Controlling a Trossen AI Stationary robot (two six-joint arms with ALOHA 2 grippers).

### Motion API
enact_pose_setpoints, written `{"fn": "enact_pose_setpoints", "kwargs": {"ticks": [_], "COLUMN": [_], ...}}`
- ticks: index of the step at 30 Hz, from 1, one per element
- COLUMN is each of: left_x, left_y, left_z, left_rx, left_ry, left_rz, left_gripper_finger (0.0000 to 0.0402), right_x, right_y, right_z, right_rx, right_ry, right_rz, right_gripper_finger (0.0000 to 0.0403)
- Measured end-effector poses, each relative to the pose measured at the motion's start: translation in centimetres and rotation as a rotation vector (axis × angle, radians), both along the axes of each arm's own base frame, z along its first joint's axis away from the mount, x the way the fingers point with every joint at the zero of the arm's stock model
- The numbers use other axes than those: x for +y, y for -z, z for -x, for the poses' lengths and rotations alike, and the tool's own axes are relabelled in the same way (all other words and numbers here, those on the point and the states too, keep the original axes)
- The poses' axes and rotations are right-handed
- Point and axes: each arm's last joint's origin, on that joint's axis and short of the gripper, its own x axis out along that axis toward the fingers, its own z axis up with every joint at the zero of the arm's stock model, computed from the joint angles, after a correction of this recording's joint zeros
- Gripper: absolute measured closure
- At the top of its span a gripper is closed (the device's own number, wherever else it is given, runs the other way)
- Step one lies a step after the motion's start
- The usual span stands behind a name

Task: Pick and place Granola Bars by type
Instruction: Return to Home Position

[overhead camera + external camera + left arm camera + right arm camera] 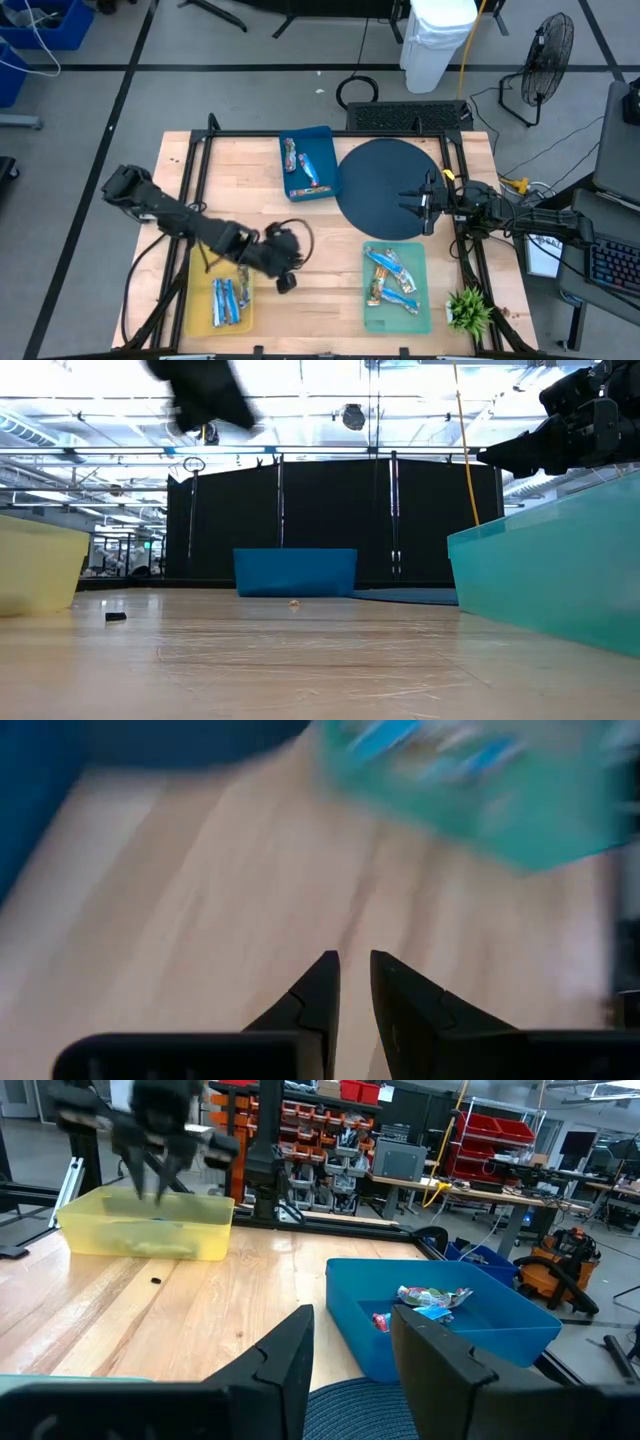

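Bars (394,278) seen in green tray (372,318), yellow tray (196,315), blue tray (322,134) | left tool (285,282) held over bench (320,280) between yellow and green trays, fingers nearly together, nothing gripped | right tool (428,203) parked over dark mat (380,190), parted, nothing held | step judged: reach for next bar; wider opening needed over green tray

Table (330,270): pale wood, smooth, light scratches.
Granola Bars (392,278): shiny foil-like wrappers.
Yellow tray (145,1225): translucent plastic.
Teal tray (560,570): translucent plastic, glossy.
Blue tray (500,1330): opaque smooth plastic.
Round mat (385,185): dark, matt.
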Motion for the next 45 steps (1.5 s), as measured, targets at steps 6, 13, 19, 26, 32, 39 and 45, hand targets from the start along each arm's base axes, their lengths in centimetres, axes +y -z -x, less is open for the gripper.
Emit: {"fn": "enact_pose_setpoints", "kwargs": {"ticks": [6, 13, 19, 26, 32, 39, 45], "left_x": [2.0, 6.0, 9.5, 11.0, 11.0, 11.0, 11.4], "left_y": [-1.7, -0.2, 3.4, 5.4, 6.3, 6.4, 6.7], "left_z": [-2.8, -3.1, -0.3, 5.6, 10.6, 14.0, 15.9], "left_rx": [-0.220, -0.196, -0.390, -0.655, -0.762, -0.829, -0.820], "left_ry": [0.361, 0.254, 0.331, 0.252, 0.205, 0.183, 0.151], "left_rz": [-0.208, -0.343, -0.230, -0.301, -0.313, -0.345, -0.356], "left_gripper_finger": [0.0336, 0.0336, 0.0336, 0.0336, 0.0336, 0.0336, 0.0336], "right_x": [0.0, 0.0, 0.0, 0.0, 0.0, 0.0, 0.0], "right_y": [0.0, 0.0, 0.0, 0.1, 0.2, 0.2, 0.2], "right_z": [0.0, 0.0, 0.0, -0.1, -0.1, -0.1, -0.1], "right_rx": [0.000, 0.000, 0.001, 0.011, 0.018, 0.021, 0.021], "right_ry": [0.000, 0.000, 0.000, 0.000, 0.000, 0.000, 0.000], "right_rz": [0.000, 0.000, 0.000, -0.002, -0.004, -0.004, -0.004], "right_gripper_finger": [0.0277, 0.0277, 0.0277, 0.0277, 0.0277, 0.0277, 0.0277]}}
